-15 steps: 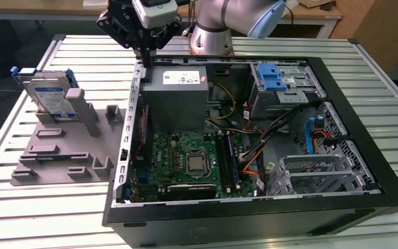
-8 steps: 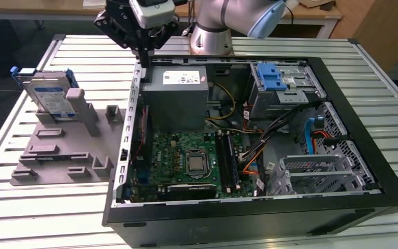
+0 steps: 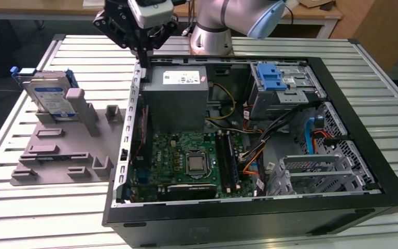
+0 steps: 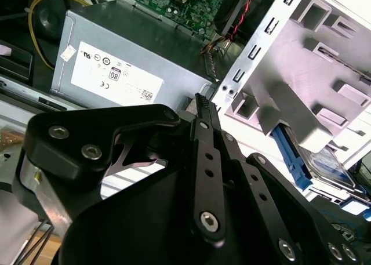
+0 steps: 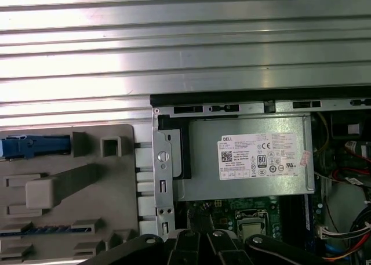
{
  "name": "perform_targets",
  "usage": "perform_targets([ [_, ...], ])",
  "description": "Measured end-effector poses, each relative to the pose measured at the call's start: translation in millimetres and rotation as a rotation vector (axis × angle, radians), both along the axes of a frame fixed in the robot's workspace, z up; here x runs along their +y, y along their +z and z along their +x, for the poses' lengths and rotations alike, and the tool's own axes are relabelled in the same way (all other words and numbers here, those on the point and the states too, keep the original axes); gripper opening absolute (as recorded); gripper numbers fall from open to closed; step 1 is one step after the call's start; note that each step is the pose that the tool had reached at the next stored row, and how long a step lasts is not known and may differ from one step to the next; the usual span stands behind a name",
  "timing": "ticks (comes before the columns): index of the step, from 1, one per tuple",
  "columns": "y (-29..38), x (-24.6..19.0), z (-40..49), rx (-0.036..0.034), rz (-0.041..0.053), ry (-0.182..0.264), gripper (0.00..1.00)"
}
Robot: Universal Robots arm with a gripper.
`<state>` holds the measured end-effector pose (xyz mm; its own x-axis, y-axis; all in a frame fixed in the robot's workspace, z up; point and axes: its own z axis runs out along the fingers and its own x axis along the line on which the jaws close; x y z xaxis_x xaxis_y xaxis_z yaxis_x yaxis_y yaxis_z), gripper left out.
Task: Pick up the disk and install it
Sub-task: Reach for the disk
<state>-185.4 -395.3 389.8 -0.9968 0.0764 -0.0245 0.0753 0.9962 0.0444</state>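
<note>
Gripper [image 3: 143, 54]: jaws look closed together and hold nothing; it hangs over the left wall of the computer case [image 3: 365, 129], beside the power supply [image 3: 178, 91].
Disk [image 3: 50, 98]: stands upright in a slot of the grey holder [image 3: 68, 150] on the desk [image 3: 33, 207], outside the case, well apart from the gripper.
Handling (judged): rigid, dense for its size, smooth metal faces, sensitive to knocks.
Grasp point (judged): exposed upper part, across the flat faces, clear of the holder's posts.
</note>
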Motion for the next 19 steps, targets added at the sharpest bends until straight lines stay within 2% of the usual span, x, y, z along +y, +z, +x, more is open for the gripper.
perform_targets([
  [19, -0.3, 0.0, -9.1, 0.0001, 0.0000, 0.000, 0.11],
])
